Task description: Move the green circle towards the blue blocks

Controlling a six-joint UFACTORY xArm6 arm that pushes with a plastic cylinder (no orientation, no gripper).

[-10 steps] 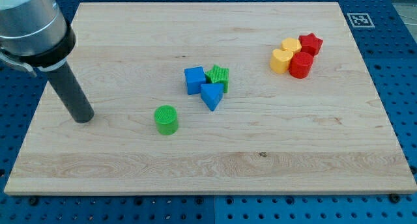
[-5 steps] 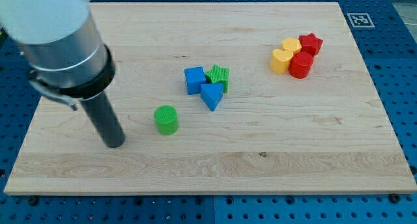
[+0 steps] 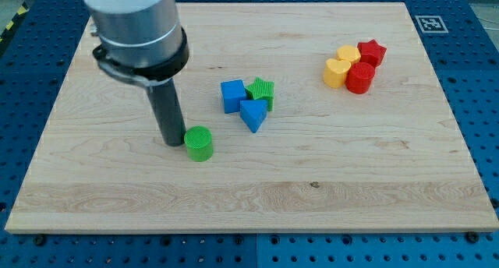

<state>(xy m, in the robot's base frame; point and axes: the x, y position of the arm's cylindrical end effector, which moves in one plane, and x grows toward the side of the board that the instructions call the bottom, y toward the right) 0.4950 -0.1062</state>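
Note:
The green circle [image 3: 199, 143] is a short green cylinder on the wooden board, left of centre. My tip [image 3: 172, 142] stands right beside its left edge, touching it or nearly so. The blue square block [image 3: 232, 96] and the blue triangle [image 3: 253, 114] sit up and to the right of the green circle, with a green star [image 3: 261, 91] pressed against them. The gap between the green circle and the blue triangle is about one block wide.
A cluster at the view's upper right holds a red star [image 3: 373, 51], a red cylinder [image 3: 360, 78], and two yellow blocks [image 3: 341, 65]. The wooden board [image 3: 312, 190] lies on a blue perforated table. A marker tag [image 3: 427, 22] sits at the board's top right corner.
My tip has swept from the board's left edge to the right, ending against the green circle's left side. The blocks have not visibly moved.

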